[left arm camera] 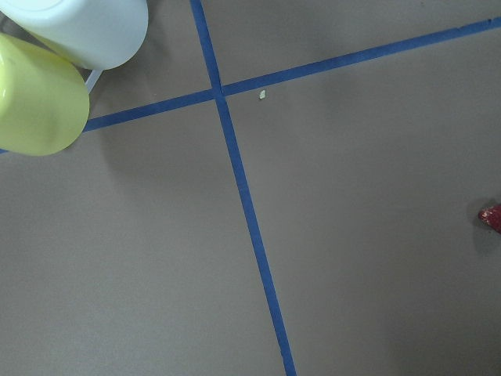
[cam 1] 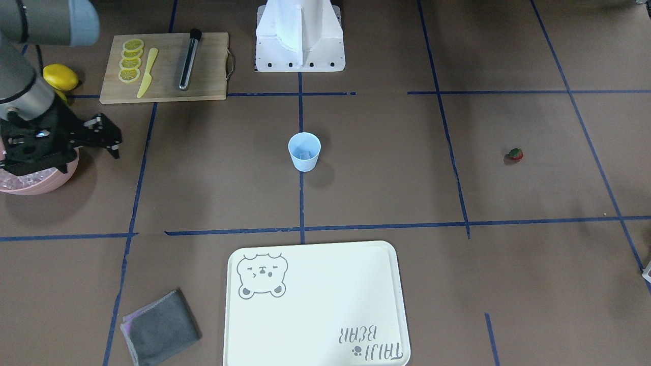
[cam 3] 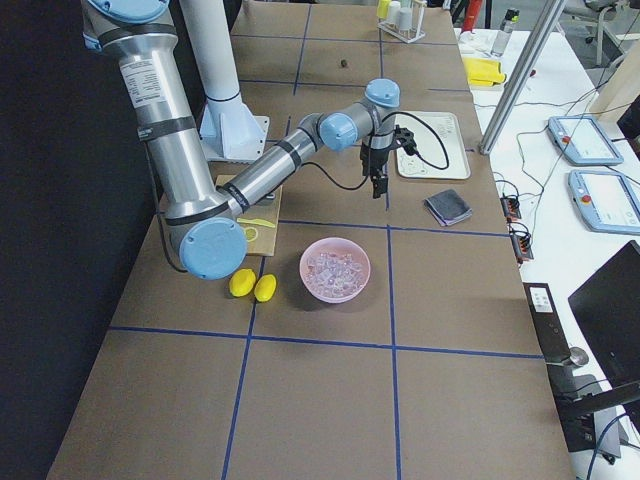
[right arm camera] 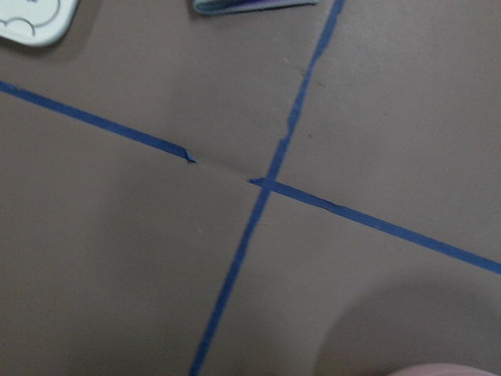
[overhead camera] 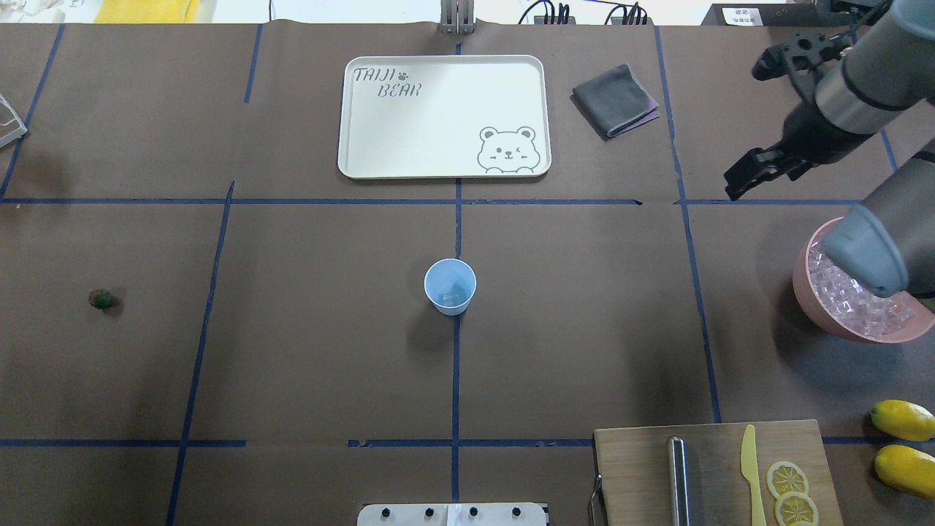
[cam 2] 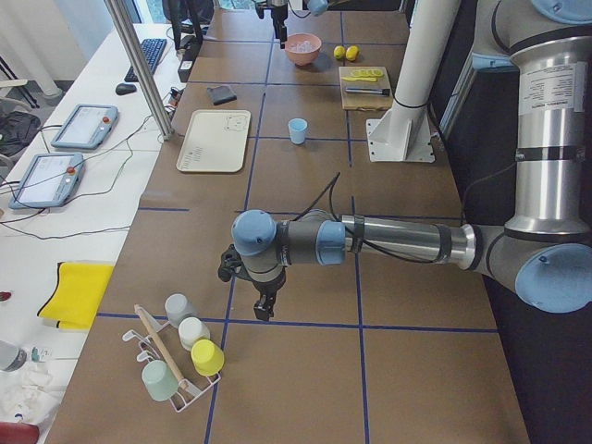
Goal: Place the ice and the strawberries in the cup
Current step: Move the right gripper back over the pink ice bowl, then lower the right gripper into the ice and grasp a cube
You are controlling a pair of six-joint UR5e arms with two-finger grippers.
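The pale-blue cup stands upright at the table's middle, and what looks like one clear cube lies in its bottom. Ice fills the pink bowl at the right. My right gripper hangs in the air beyond the bowl, well right of the cup. It looks open, with nothing between the fingers. The strawberry lies alone at the far left; its red edge shows in the left wrist view. My left gripper hovers low near the cup rack, and I cannot tell whether it is open or shut.
A wooden board holds lemon slices, a yellow knife and a metal tool, with two lemons beside it. A white tray and a grey cloth lie at the far side. A rack of upturned cups stands by the left gripper.
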